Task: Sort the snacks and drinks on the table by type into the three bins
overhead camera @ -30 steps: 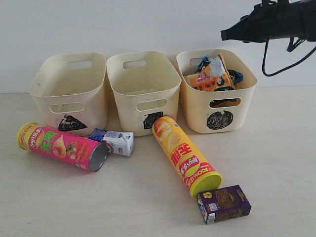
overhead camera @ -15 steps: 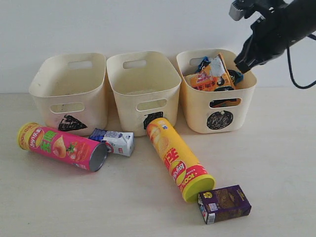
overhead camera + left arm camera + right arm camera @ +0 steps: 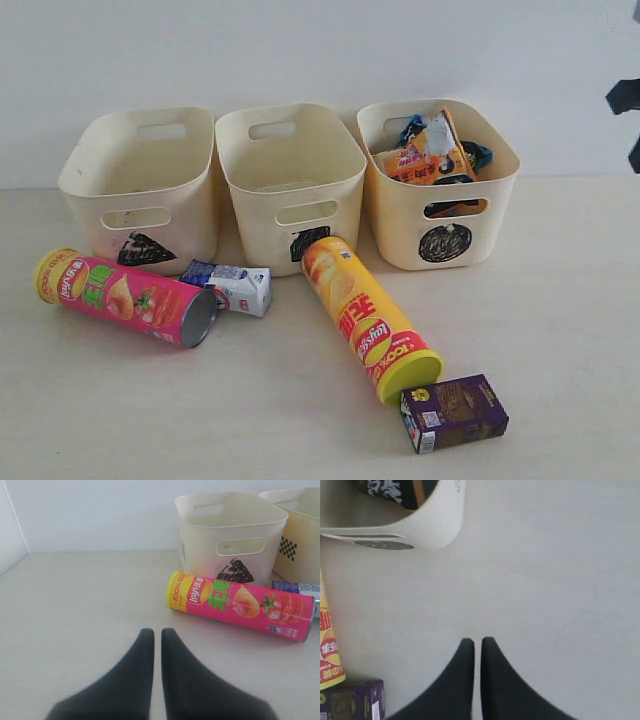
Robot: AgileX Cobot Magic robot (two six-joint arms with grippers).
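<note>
Three cream bins stand in a row: triangle bin (image 3: 140,165), square bin (image 3: 290,170), circle bin (image 3: 440,215). The orange-white bag (image 3: 425,155) and the blue bag (image 3: 474,155) lie in the circle bin. On the table (image 3: 560,330) lie the pink tube (image 3: 125,296), the blue-white carton (image 3: 232,286), the yellow-red tube (image 3: 368,316) and the purple carton (image 3: 455,412). My left gripper (image 3: 153,632) is shut and empty, short of the pink tube (image 3: 240,605). My right gripper (image 3: 474,642) is shut and empty over bare table, right of the circle bin (image 3: 420,527).
A pale wall runs behind the bins. Only a dark bit of the right arm (image 3: 626,105) shows at the exterior view's right edge. The yellow-red tube's cap end (image 3: 327,655) and the purple carton (image 3: 352,700) lie near the right gripper.
The right arm has swung away from above the circle bin to the right, almost out of the exterior view. The yellow-red tube has shifted slightly.
</note>
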